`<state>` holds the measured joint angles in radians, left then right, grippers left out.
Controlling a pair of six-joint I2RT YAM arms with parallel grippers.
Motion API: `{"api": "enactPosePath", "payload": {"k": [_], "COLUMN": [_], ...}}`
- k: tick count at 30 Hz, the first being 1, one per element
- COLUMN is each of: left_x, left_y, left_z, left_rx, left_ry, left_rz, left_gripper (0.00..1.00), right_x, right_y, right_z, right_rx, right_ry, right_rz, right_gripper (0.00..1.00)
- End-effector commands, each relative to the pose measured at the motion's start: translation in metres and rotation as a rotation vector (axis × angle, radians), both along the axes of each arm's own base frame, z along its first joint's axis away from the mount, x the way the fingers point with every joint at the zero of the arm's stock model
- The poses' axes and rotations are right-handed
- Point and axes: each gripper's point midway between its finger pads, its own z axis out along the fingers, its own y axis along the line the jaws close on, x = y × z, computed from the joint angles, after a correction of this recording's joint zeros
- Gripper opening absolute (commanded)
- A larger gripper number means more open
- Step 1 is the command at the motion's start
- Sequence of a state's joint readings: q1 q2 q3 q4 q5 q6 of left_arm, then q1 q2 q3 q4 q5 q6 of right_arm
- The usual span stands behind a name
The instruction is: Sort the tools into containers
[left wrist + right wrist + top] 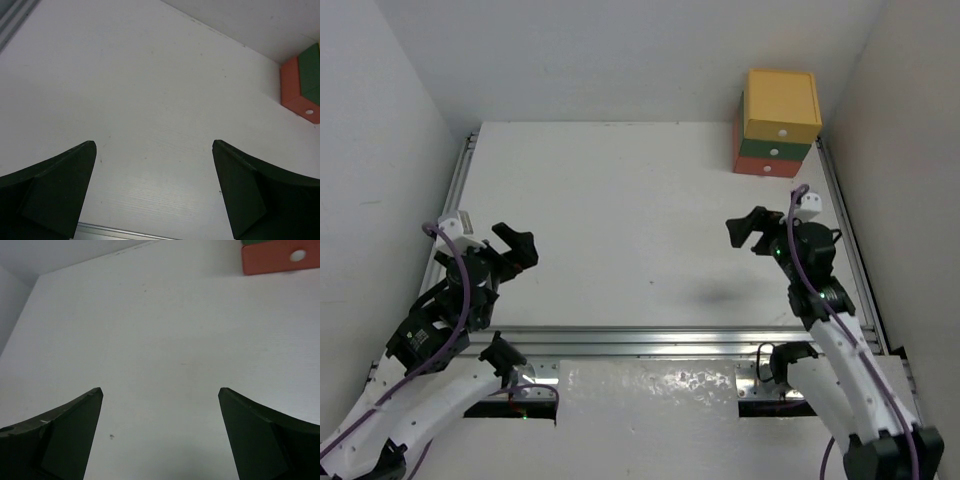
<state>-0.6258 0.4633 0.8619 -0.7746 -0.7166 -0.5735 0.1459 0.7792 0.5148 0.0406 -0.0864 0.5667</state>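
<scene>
Three containers are stacked at the table's back right corner: a yellow drawer point(781, 103) on top, a green drawer point(775, 148) under it and an orange-red drawer point(765, 166) at the bottom, each showing a white knob. The orange-red drawer point(296, 95) and green drawer point(311, 70) also show at the right edge of the left wrist view, and the orange-red drawer point(280, 257) at the top of the right wrist view. No tools are in view. My left gripper point(517, 247) point(154, 145) hangs open over bare table at the left. My right gripper point(752, 230) point(160, 390) stands open and holds nothing, a little in front of the stack.
The white table point(620, 220) is framed by aluminium rails along the near edge point(650, 340) and both sides point(845, 230), with white walls close behind and beside it. A faint shadow falls on the table to the left of the right arm.
</scene>
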Motion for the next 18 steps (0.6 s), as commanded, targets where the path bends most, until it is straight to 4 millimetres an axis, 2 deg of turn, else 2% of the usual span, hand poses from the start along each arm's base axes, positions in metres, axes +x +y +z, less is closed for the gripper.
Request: {"api": "enactPosePath", "payload": {"k": [1,2,4,7,8,12,15,18], "left_x": [0.003,0.005,0.006,0.004,0.003,-0.001,-0.004,-0.008], "left_y": [0.01,0.013,0.016,0.023,0.024,0.024,0.02,0.021], "left_z": [0.01,0.009,0.007,0.01,0.011,0.011,0.013,0.018], "left_rx": [-0.001,0.013,0.038,0.057,0.06,0.03,-0.004,-0.025], "left_ry": [-0.025,-0.021,-0.007,-0.003,-0.004,-0.041,-0.077,-0.106], "left_rz": [0.065,0.084,0.102,0.125,0.126,0.116,0.075,0.063], "left_gripper": [1.0,1.0,1.0,1.0,1.0,1.0,1.0,1.0], "right_x": [-0.043,-0.055,-0.07,-0.094,-0.104,-0.118,-0.122,-0.122], "right_y": [-0.035,-0.037,-0.032,-0.037,-0.036,-0.026,-0.04,-0.042], "right_z": [-0.02,-0.021,-0.007,0.011,0.009,0.02,0.029,0.032], "right_rx": [-0.232,-0.261,-0.264,-0.3,-0.311,-0.285,-0.324,-0.332], "right_ry": [0.129,0.158,0.117,0.093,0.114,0.075,0.069,0.055], "right_rz": [-0.066,-0.053,-0.001,0.014,0.044,0.097,0.035,0.024], "right_gripper": [0.99,0.99,0.99,0.99,0.99,0.99,0.99,0.99]}}
